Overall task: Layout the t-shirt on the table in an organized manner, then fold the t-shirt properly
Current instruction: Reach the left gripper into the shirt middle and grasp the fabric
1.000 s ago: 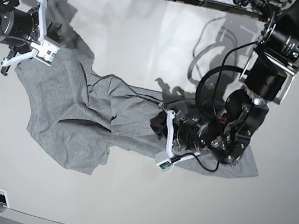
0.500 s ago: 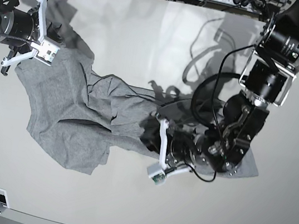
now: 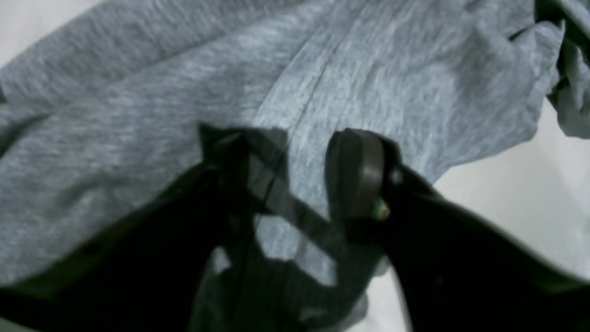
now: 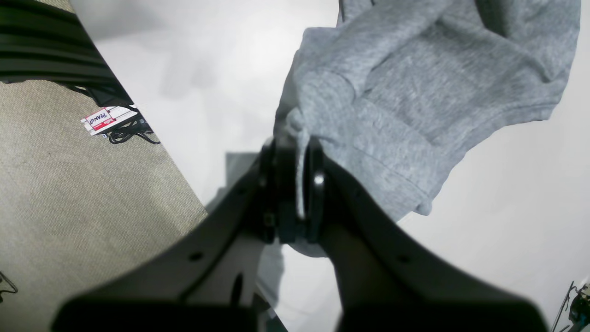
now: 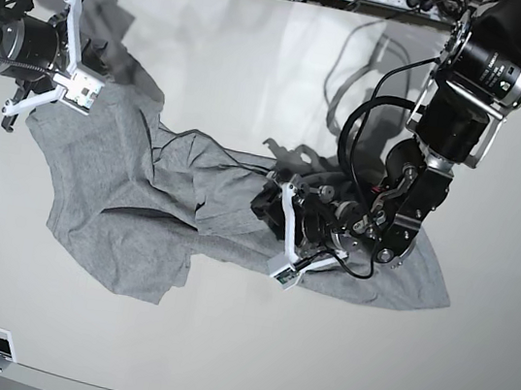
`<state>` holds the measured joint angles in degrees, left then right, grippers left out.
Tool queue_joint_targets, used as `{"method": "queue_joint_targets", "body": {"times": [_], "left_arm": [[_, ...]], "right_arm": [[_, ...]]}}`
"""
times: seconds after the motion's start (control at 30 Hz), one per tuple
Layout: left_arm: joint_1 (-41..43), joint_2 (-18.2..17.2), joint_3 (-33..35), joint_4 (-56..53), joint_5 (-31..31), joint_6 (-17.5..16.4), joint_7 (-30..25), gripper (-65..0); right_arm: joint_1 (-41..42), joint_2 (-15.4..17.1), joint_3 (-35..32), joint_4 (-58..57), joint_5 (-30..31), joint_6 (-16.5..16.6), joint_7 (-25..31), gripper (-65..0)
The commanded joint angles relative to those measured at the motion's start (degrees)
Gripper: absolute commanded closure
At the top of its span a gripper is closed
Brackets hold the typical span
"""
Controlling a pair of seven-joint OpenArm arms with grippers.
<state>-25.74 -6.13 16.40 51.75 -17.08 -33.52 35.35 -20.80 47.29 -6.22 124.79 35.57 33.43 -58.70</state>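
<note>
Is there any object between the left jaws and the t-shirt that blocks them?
Nothing visible does. The left gripper hangs directly over the grey t-shirt, jaws apart, with only bare cloth beneath. In the base view only the t-shirt lies on the table.

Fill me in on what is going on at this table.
A two-armed robot is spreading out a grey t-shirt on the white table. The right end effector is shut on one edge of the shirt, near the table's edge. The left end effector hangs open just above the middle of the cloth, holding nothing. The shirt is rumpled, with nothing folded yet.
</note>
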Motion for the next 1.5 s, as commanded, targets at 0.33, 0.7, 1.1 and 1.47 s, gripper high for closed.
{"method": "queue_joint_targets", "body": {"times": [0.33, 0.7, 1.1, 1.47], "left_arm": [[-4.6, 0.2, -0.3, 4.2, -6.7, -1.3, 6.7, 0.0], [-4.4, 0.3, -0.3, 14.1, -8.4, -1.4, 11.1, 0.0], [-1.6, 2.5, -0.2, 1.1, -3.6, -0.9, 2.2, -28.4], [-1.6, 2.5, -0.2, -3.5, 0.6, 2.2, -1.6, 0.0]], "right_arm": [[0.5, 1.0, 0.6, 0.6, 0.2, -0.2, 0.7, 0.0], [0.5, 1.0, 0.6, 0.6, 0.0, -0.2, 0.6, 0.0], [0.5, 1.0, 0.6, 0.6, 0.1, -0.2, 0.7, 0.0], [0.5, 1.0, 0.6, 0.6, 0.0, -0.2, 1.1, 0.0]]}}
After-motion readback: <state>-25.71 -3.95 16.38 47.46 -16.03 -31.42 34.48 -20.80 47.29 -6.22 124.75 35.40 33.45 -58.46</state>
